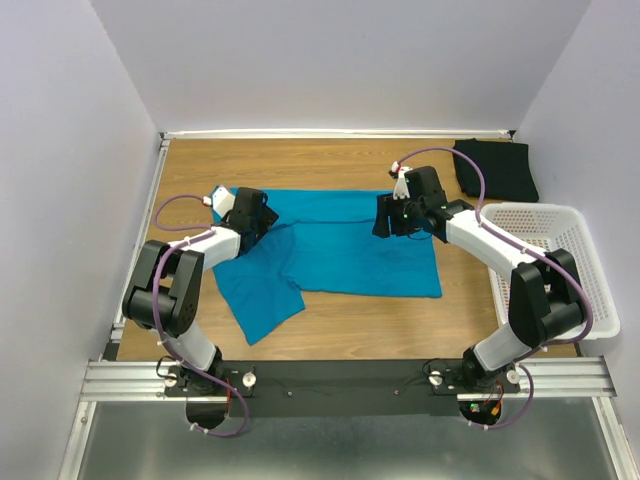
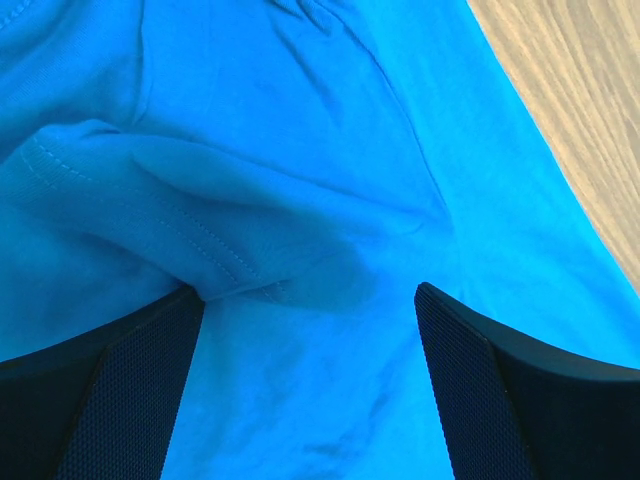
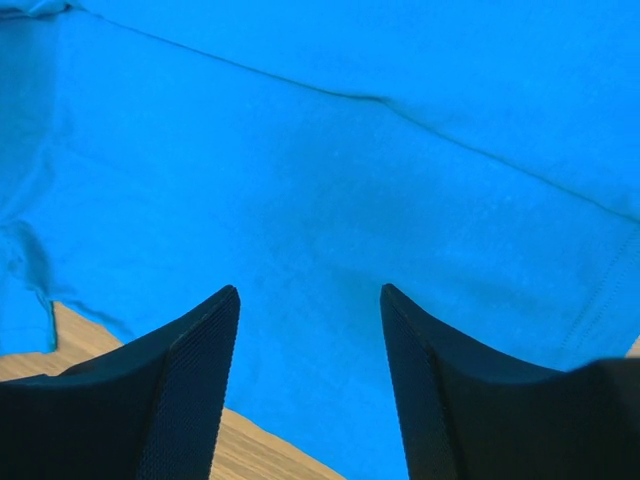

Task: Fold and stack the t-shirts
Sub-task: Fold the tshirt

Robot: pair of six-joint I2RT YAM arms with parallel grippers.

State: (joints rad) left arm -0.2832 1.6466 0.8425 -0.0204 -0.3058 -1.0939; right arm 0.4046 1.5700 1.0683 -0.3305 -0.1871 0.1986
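The teal-blue t-shirt (image 1: 350,255) lies spread across the middle of the wooden table, with one part trailing toward the front left. My left gripper (image 1: 260,220) hovers over its left end, jaws wide open. In the left wrist view the left gripper (image 2: 310,290) has only teal cloth (image 2: 330,180) under it, and a stitched fold bunches up beside the left finger (image 2: 130,390). My right gripper (image 1: 382,217) is over the shirt's upper middle. The right wrist view shows the right gripper (image 3: 310,289) open above flat teal cloth (image 3: 330,170), gripping nothing. The black t-shirt (image 1: 495,168) lies folded at the back right.
A white perforated basket (image 1: 545,212) stands at the table's right edge, beside the right arm. Bare wood (image 1: 360,325) shows in front of the teal shirt and along the back. Pale walls close in the table on three sides.
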